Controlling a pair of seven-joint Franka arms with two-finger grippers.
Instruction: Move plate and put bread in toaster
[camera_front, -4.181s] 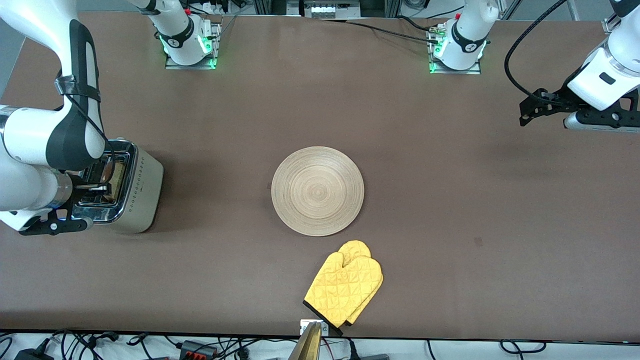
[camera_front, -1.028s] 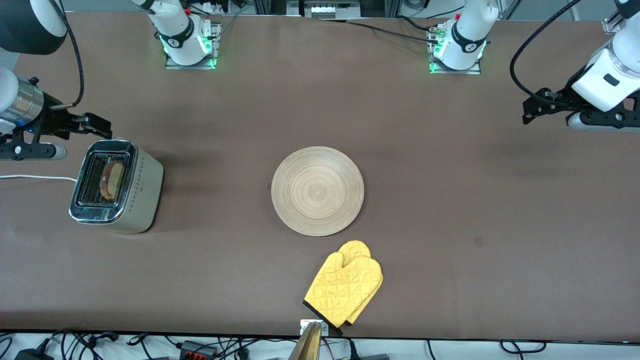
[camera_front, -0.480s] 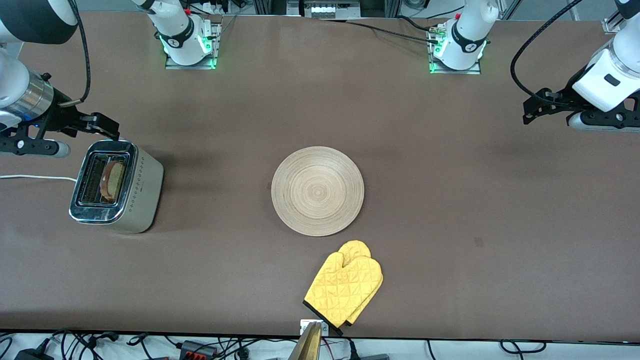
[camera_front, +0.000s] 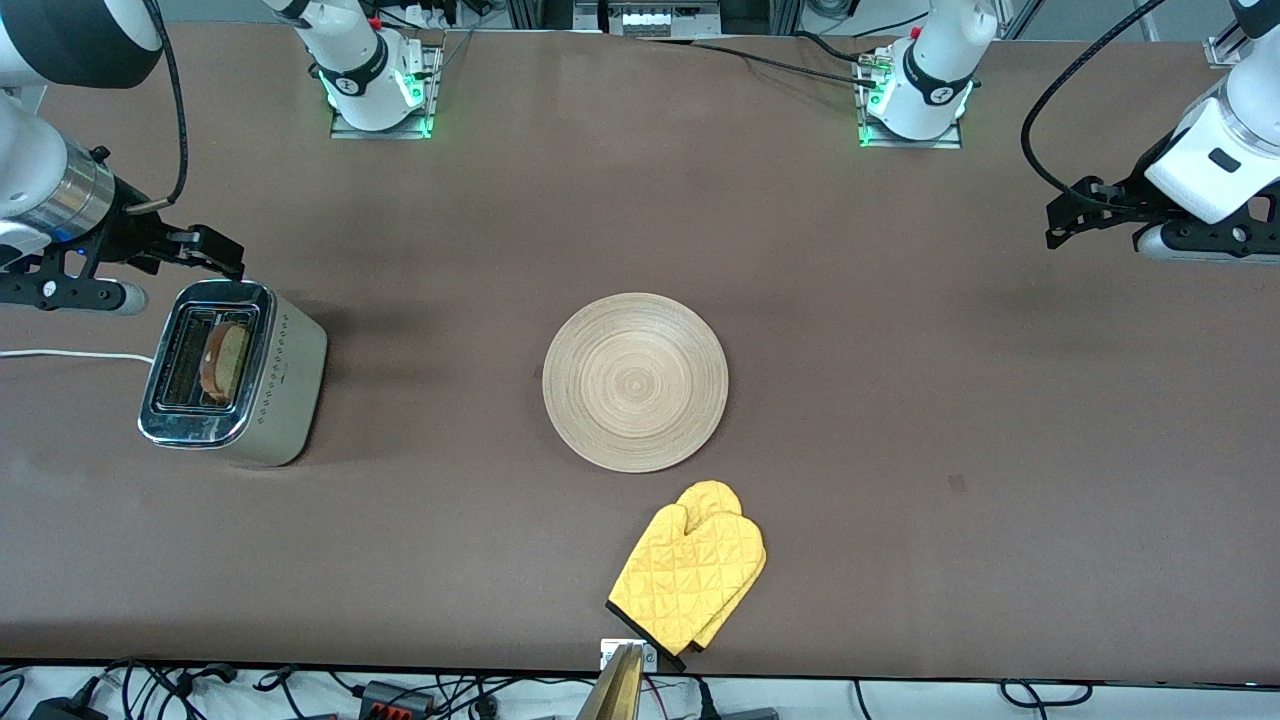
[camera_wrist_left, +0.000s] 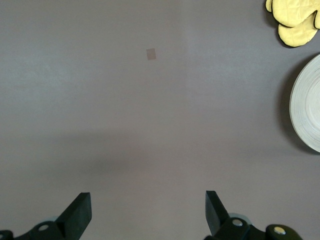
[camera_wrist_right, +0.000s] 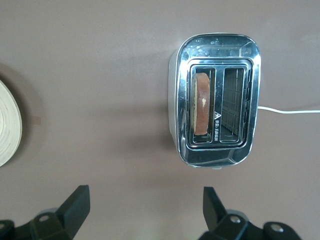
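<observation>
The pale wooden plate (camera_front: 635, 381) lies bare at the table's middle; its rim shows in the left wrist view (camera_wrist_left: 306, 111) and the right wrist view (camera_wrist_right: 9, 125). The toaster (camera_front: 232, 373) stands at the right arm's end of the table. The bread (camera_front: 227, 359) stands in one of its slots, also seen in the right wrist view (camera_wrist_right: 202, 103) inside the toaster (camera_wrist_right: 215, 100). My right gripper (camera_front: 205, 252) is open and empty, up in the air just past the toaster's end toward the robot bases. My left gripper (camera_front: 1068, 215) is open and empty, waiting over the left arm's end of the table.
A yellow oven mitt (camera_front: 690, 565) lies nearer to the front camera than the plate, at the table's front edge; it also shows in the left wrist view (camera_wrist_left: 294, 20). The toaster's white cord (camera_front: 60, 354) runs off the table's end.
My right gripper has pulled up and away from the toaster, leaving the bread in the slot, and has moved toward the robot bases. The left arm has barely moved.
</observation>
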